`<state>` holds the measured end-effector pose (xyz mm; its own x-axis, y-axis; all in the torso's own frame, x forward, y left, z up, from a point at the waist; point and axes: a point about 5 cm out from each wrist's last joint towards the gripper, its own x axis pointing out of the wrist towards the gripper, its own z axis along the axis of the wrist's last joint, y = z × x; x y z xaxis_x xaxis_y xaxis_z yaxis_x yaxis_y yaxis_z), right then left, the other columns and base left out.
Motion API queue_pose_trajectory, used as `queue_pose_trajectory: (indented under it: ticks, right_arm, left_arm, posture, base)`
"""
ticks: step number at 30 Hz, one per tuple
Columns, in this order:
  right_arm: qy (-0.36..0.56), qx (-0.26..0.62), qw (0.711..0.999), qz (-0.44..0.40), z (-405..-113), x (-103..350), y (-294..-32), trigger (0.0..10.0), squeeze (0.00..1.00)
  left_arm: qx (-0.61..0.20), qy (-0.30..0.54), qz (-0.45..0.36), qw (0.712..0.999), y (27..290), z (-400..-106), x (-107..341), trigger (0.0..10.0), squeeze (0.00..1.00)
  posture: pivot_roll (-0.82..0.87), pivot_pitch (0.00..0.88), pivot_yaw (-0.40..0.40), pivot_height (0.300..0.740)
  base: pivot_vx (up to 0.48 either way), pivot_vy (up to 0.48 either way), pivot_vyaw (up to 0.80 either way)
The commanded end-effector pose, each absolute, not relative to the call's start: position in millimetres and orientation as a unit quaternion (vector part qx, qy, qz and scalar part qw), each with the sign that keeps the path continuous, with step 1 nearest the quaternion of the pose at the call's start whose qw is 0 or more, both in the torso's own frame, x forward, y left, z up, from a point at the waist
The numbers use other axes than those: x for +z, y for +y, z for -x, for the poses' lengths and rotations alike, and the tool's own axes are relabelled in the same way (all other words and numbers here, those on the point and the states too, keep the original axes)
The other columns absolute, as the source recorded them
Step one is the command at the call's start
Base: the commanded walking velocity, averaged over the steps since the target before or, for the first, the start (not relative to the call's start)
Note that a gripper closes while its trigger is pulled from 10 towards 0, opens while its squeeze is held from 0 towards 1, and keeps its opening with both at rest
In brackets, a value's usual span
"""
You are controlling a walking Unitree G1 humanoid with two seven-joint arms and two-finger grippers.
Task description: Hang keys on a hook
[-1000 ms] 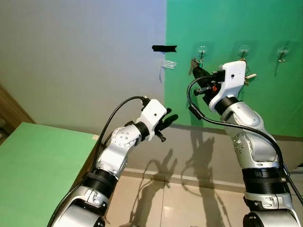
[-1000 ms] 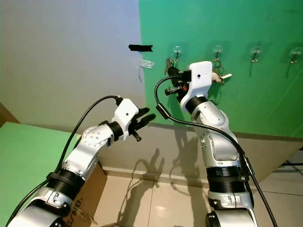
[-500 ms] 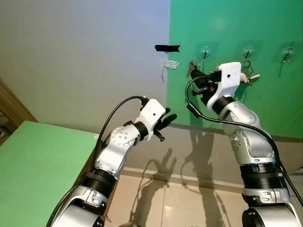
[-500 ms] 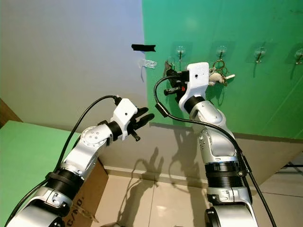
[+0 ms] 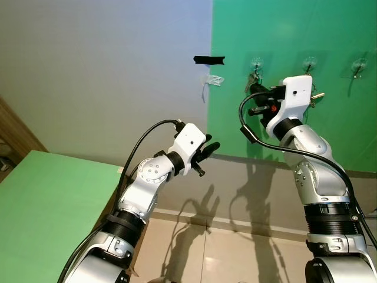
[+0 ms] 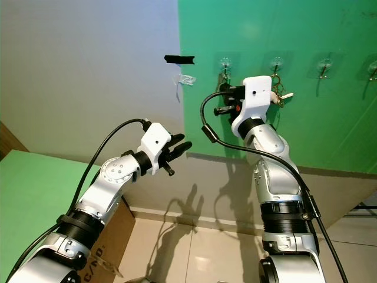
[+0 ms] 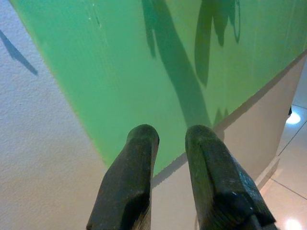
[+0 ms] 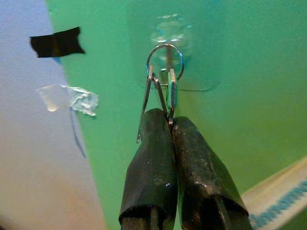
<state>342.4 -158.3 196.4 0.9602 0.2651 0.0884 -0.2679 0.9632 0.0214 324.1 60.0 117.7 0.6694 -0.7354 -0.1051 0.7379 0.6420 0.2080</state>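
Nearest in, low at the left: green table edge, cardboard box tucked beside it over the tiled floor. Up from there, left tool hanging in open air short of the wall, black fingers spread a little, gripping nothing, pointed toward the lower edge of the green panel. Higher and farther, right tool raised to the panel, fingers pressed together and pinching the keys by their lower ends. Ring of the keys looped around the clear hook, leftmost in the row, keys hanging straight down from it into the pinch. Next hook along carrying its own bunch of keys, just behind the white wrist housing. Two more clear hooks farther right, bare. On the pale wall left of the panel, strip of black tape with a scrap of clear tape just below.
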Motion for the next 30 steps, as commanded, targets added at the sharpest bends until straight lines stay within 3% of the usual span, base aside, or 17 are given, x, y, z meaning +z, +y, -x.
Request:
queue_pose_trajectory:
  ticks: [1, 19, 30]
  right_arm:
    - [-0.049, 0.13, 0.99, -0.019, -342.9, 198.9, -159.6, 0.0, 0.0]
    - [-0.023, 0.162, 0.982, -0.098, -345.4, 198.3, -153.2, 0.0, 0.0]
    - [-0.021, 0.168, 0.981, -0.098, -345.1, 199.7, -152.7, 0.0, 0.0]
  left_arm:
    - [-0.406, 0.012, -0.125, 0.905, 61.8, -325.1, 115.6, 10.0, 0.0]
    - [-0.404, 0.013, -0.124, 0.906, 61.7, -325.5, 115.7, 10.0, 0.0]
    - [-0.402, 0.013, -0.124, 0.907, 62.3, -325.2, 115.4, 10.0, 0.0]
  posture:
    - [-0.16, 0.0, 0.091, 0.74]
    - [-0.15, 0.0, 0.082, 0.74]
    - [-0.15, 0.0, 0.08, 0.74]
  base:
    - [0.0, 0.0, 0.0]
    - [0.0, 0.0, 0.0]
    - [0.0, 0.0, 0.0]
